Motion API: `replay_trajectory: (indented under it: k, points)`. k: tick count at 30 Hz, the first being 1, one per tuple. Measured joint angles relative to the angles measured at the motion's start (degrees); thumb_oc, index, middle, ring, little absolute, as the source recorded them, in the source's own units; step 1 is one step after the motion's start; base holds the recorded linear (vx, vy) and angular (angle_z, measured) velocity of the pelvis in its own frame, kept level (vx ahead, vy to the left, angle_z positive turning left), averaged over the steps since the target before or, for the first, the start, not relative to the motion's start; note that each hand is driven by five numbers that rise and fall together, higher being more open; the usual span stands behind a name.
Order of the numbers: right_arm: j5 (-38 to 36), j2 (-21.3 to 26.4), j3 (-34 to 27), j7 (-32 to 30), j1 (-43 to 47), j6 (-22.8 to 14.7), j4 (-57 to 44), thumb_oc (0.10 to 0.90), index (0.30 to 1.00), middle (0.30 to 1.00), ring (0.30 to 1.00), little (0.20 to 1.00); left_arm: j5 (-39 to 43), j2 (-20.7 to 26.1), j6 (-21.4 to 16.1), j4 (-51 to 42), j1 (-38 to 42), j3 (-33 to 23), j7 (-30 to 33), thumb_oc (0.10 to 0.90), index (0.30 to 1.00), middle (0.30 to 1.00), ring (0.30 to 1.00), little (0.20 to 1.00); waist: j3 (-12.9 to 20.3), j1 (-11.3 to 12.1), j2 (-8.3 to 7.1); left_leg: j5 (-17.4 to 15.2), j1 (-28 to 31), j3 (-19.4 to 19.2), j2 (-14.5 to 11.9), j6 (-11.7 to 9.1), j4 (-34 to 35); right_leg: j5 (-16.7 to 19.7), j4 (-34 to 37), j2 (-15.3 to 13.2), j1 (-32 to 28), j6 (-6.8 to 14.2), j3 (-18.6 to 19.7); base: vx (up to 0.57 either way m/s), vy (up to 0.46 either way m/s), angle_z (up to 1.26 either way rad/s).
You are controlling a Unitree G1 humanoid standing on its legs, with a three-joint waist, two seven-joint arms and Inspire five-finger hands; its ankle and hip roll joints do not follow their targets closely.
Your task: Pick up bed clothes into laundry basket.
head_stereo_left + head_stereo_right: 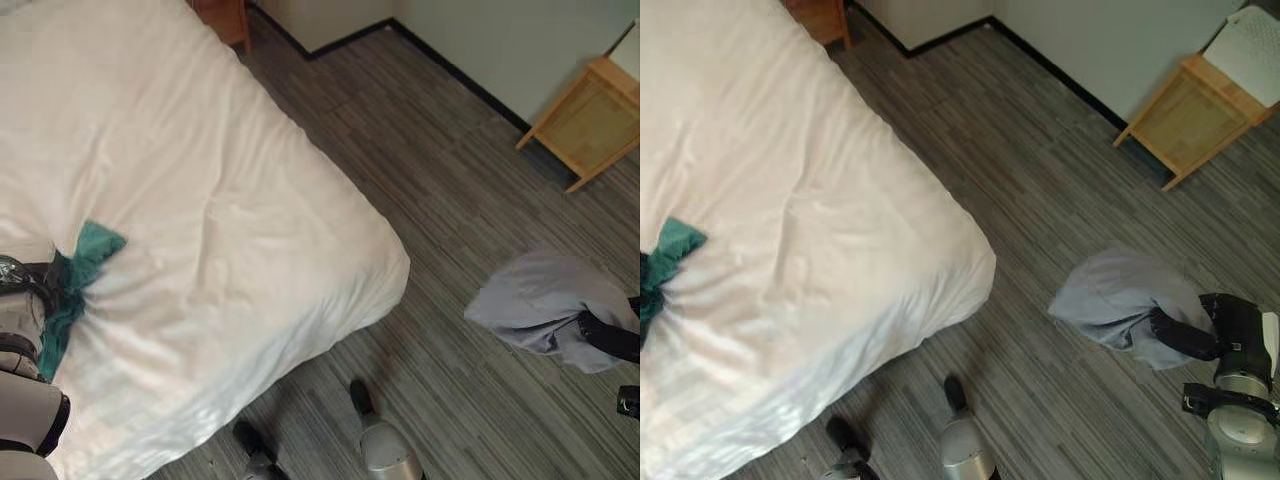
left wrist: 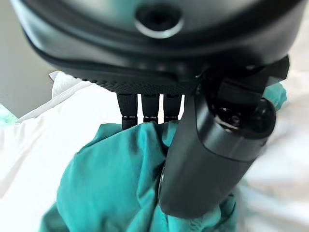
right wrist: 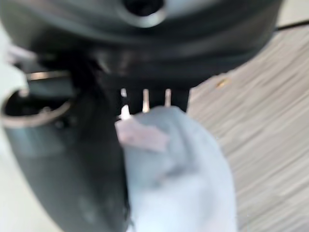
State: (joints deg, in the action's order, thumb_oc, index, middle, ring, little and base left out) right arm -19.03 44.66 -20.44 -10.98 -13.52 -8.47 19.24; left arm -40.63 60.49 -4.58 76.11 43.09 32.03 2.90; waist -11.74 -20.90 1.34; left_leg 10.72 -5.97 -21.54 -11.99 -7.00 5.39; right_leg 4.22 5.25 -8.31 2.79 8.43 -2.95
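Down by the bed (image 1: 250, 200) edge, left hand (image 2: 212, 145) is closing its fingers on a teal cloth (image 1: 85, 265) lying on the sheet. Further out, right hand (image 1: 1185, 335) grips a grey garment (image 1: 1115, 300) dangling over the floor (image 1: 420, 150), presumably both headed for a basket.

1. Bed cover (image 1: 200, 150): plain white.
2. Cloth (image 1: 80, 265) at eight o'clock: teal green.
3. Garment (image 1: 1110, 300) at four o'clock: pale grey.
4. Floor (image 1: 420, 150): grey, finely streaked planks.
5. Small table (image 1: 1195, 115) at two o'clock: light wood.
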Motion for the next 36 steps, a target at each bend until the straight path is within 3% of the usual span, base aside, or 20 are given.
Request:
replay_trajectory:
  k: [8, 10, 11, 12, 15, 16, 20, 21, 22, 23, 24, 25, 28, 29, 30, 32, 33, 34, 35, 36]
  points:
    - [0.1, 2.3, 6.8, 1.1, 7.6, -1.1, 2.0, 0.400, 0.300, 0.300, 0.300, 0.300, 8.7, 12.5, -1.9, -8.6, 0.5, -2.3, 5.3, 0.400, 0.300, 0.300, 0.300, 0.300, 0.2, 5.6, 0.40, -1.3, 5.2, 3.4, 2.3, -0.4, -1.0, -0.1, -0.4, -1.0, -3.2, 0.0, 0.7, -0.02, 0.072, -0.13]
    - [0.4, -2.4, 6.1, 0.8, 10.2, -0.9, 1.2, 0.400, 0.300, 0.300, 0.300, 0.300, 21.2, 16.5, -3.3, -29.9, -23.6, -33.0, 10.0, 0.400, 0.300, 0.300, 0.300, 0.300, -1.3, 15.5, -4.53, -10.8, 5.7, 29.9, 4.6, -6.1, -13.7, -0.1, -4.6, -2.9, 1.3, -1.3, 10.4, -0.16, 0.167, -1.96]
    - [0.6, -1.2, 6.0, 0.8, 9.5, -0.9, 0.9, 0.400, 0.300, 0.300, 0.300, 0.300, 23.0, 15.6, -3.6, -31.9, -25.1, -35.2, 11.1, 0.400, 0.300, 0.300, 0.300, 0.300, -1.4, 15.3, -4.27, -11.8, 5.9, 31.6, 4.2, -7.4, -14.3, -0.1, -3.9, -3.4, -0.1, -1.0, 10.0, -0.20, 0.173, -1.06]
    - [3.0, 0.4, 1.1, 1.1, 6.6, 0.5, -2.8, 0.400, 0.300, 0.300, 0.300, 0.300, 30.3, 7.8, -1.6, -51.6, -38.6, -53.3, 12.3, 0.400, 0.300, 0.300, 0.300, 0.300, -1.4, 15.1, -0.42, -12.9, 9.0, 36.5, 3.6, -7.4, -11.7, -0.1, -4.2, -2.8, -1.5, -0.2, 8.8, -0.17, 0.166, 0.39]
    - [6.2, -3.3, -5.6, -1.2, 3.6, 1.6, -4.7, 0.400, 0.300, 0.300, 0.300, 0.300, 34.2, -2.7, -4.4, -70.1, -33.2, -53.6, 18.3, 0.406, 0.309, 0.309, 0.309, 0.309, -0.8, 14.5, 0.87, -17.2, 10.8, 32.6, 4.2, -2.3, -8.9, -0.5, -5.9, -4.5, -2.0, 3.2, 7.8, -0.33, 0.094, 0.37]
    - [8.5, -11.5, -6.5, -1.9, 6.9, 2.2, -9.3, 0.400, 0.300, 0.300, 0.300, 0.300, 35.5, -19.2, -5.6, -89.4, -30.8, -56.7, 23.5, 0.400, 0.300, 0.300, 0.300, 0.300, -0.6, 16.0, -2.16, -16.4, 12.0, 29.3, 7.0, -0.4, -7.0, 1.3, -9.4, -6.4, 2.4, 4.4, 7.9, -0.41, -0.017, -0.92]
    - [14.6, -22.2, 0.0, -3.2, 8.6, 1.6, -22.5, 0.400, 0.300, 0.300, 0.300, 0.300, 40.6, -30.9, -16.3, -103.9, -33.2, -43.6, 21.2, 0.400, 0.300, 0.300, 0.300, 0.300, -0.9, 15.2, -7.23, -20.5, 8.9, 19.5, 10.6, 5.5, -15.3, 18.1, -2.3, -5.9, 7.4, 0.5, -0.8, -0.35, 0.031, -1.62]
    - [15.6, -23.0, 1.0, -3.2, 8.1, 1.3, -24.1, 0.400, 0.300, 0.300, 0.300, 0.300, 42.5, -31.6, -16.7, -103.5, -34.0, -42.0, 20.0, 0.400, 0.300, 0.300, 0.300, 0.300, -0.7, 16.0, -7.11, -21.7, 8.7, 17.7, 10.1, 6.0, -16.1, 17.0, -0.3, -5.8, 7.4, 1.2, -2.7, -0.42, -0.119, -1.61]
    - [17.8, -21.1, 0.9, -3.2, 6.0, 0.1, -26.2, 0.400, 0.300, 0.300, 0.300, 0.300, 44.0, -33.9, -15.2, -98.0, -36.1, -40.1, 15.8, 0.400, 0.300, 0.300, 0.300, 0.300, -1.0, 13.0, -5.09, -22.4, 8.7, 15.7, 9.1, 5.6, -16.0, 7.6, -3.5, -4.9, 8.3, 1.1, -5.0, -0.50, -0.184, -1.12]
    - [18.8, -21.4, 0.0, -3.9, 5.5, 0.7, -26.5, 0.400, 0.300, 0.300, 0.300, 0.300, 47.1, -36.1, -14.0, -96.1, -38.8, -38.0, 15.0, 0.400, 0.300, 0.300, 0.300, 0.300, -0.9, 13.2, -2.38, -19.4, 9.1, 11.7, 6.9, 3.9, -14.7, 3.1, -12.7, -5.2, 10.2, -4.7, -12.7, -0.52, -0.184, -2.15]
    - [20.7, -23.8, 1.1, -5.6, 5.1, 0.9, -26.9, 0.400, 0.300, 0.300, 0.300, 0.300, 53.5, -42.3, -13.2, -95.2, -46.7, -34.2, 15.3, 0.400, 0.300, 0.300, 0.300, 0.300, -0.7, 17.7, 0.03, -18.7, 15.8, 4.7, 4.0, 2.7, -11.8, -3.8, -27.4, -6.3, 9.0, -11.7, -23.3, -0.31, -0.156, -1.85]
    - [21.3, -23.7, 3.2, -5.4, 4.8, 1.4, -26.8, 0.400, 0.300, 0.300, 0.300, 0.300, 54.4, -42.5, -11.8, -93.0, -47.5, -31.9, 15.2, 0.400, 0.300, 0.300, 0.300, 0.300, -0.7, 17.9, -0.40, -18.8, 16.4, 4.4, 4.2, 2.6, -13.2, -5.8, -26.2, -6.1, 7.2, -10.6, -23.3, -0.21, -0.144, -2.30]
    - [25.2, -21.4, 12.0, -3.6, 8.9, 1.8, -26.5, 0.400, 0.300, 0.300, 0.300, 0.300, 54.3, -39.1, -6.5, -87.6, -46.4, -26.1, 13.3, 0.400, 0.300, 0.300, 0.300, 0.300, -1.5, 18.2, -1.67, -22.2, 10.6, 6.2, 7.7, 6.5, -12.2, 2.0, -13.0, 0.4, 8.2, -6.4, -13.6, -0.18, -0.190, -1.63]
    - [26.4, -20.3, 12.7, -3.3, 11.9, 2.1, -25.4, 0.400, 0.300, 0.300, 0.300, 0.300, 53.8, -38.3, -5.2, -86.5, -43.4, -22.8, 11.9, 0.400, 0.300, 0.300, 0.300, 0.300, -2.6, 20.3, 1.51, -13.7, 12.1, 6.5, 8.5, 11.7, -1.9, -1.0, -9.4, 1.2, 8.1, -1.7, -17.2, -0.14, -0.290, -1.79]
    - [26.9, -20.0, 12.7, -3.2, 12.8, 2.2, -24.9, 0.400, 0.300, 0.300, 0.300, 0.300, 53.5, -38.4, -4.9, -85.8, -41.9, -21.5, 11.1, 0.400, 0.300, 0.300, 0.300, 0.300, -3.3, 19.8, 2.92, -10.8, 13.1, 4.4, 6.9, 7.6, -1.1, -2.8, -13.7, -0.2, 8.7, -4.1, -19.1, -0.12, -0.293, -1.37]
    - [27.4, -18.4, 13.4, -3.2, 11.4, 2.9, -24.7, 0.400, 0.300, 0.300, 0.300, 0.300, 53.6, -38.8, -3.9, -85.2, -39.8, -18.4, 9.9, 0.400, 0.300, 0.300, 0.300, 0.300, -3.4, 17.8, 2.64, -10.7, 14.5, 1.3, 6.7, 6.0, -1.8, -6.1, -24.9, -11.6, 7.4, -1.6, -22.5, -0.05, -0.331, -0.89]
    - [27.8, -18.0, 14.0, -3.3, 10.9, 2.9, -24.8, 0.400, 0.300, 0.300, 0.300, 0.300, 53.6, -37.6, -4.0, -85.5, -40.2, -18.5, 9.1, 0.400, 0.300, 0.300, 0.300, 0.300, -3.2, 19.0, 2.01, -10.8, 16.2, -1.4, 6.0, 5.3, -2.3, -3.5, -21.3, -15.2, 4.9, -0.7, -23.3, 0.01, -0.414, -1.40]
    - [27.9, -18.0, 14.7, -3.3, 10.7, 2.9, -24.8, 0.400, 0.300, 0.300, 0.300, 0.300, 53.8, -36.6, -4.0, -85.5, -40.4, -18.8, 9.1, 0.400, 0.300, 0.300, 0.300, 0.300, -2.9, 19.3, 1.38, -10.7, 16.7, -2.2, 5.9, 5.1, -2.4, -2.3, -18.1, -16.0, 2.7, -1.5, -24.3, 0.08, -0.605, -1.52]
    - [28.3, -18.0, 16.2, -3.5, 10.3, 3.0, -24.8, 0.400, 0.300, 0.300, 0.300, 0.300, 54.0, -34.5, -4.0, -85.5, -41.2, -19.5, 8.9, 0.400, 0.300, 0.300, 0.300, 0.300, -2.2, 19.9, 0.03, -10.6, 17.9, -4.2, 5.2, 3.7, -2.5, 6.7, -12.7, -15.7, -1.1, -1.7, -24.8, 0.09, -0.461, -0.93]
    - [28.5, -17.5, 17.2, -3.5, 10.0, 3.0, -24.7, 0.400, 0.300, 0.300, 0.300, 0.300, 54.0, -33.9, -4.0, -85.4, -42.1, -20.1, 8.8, 0.400, 0.300, 0.300, 0.300, 0.300, -2.0, 19.8, -0.23, -10.2, 18.6, -5.2, 3.7, 1.6, -2.9, 4.6, -9.5, -13.5, -2.8, 1.2, -24.7, 0.10, -0.458, -1.00]
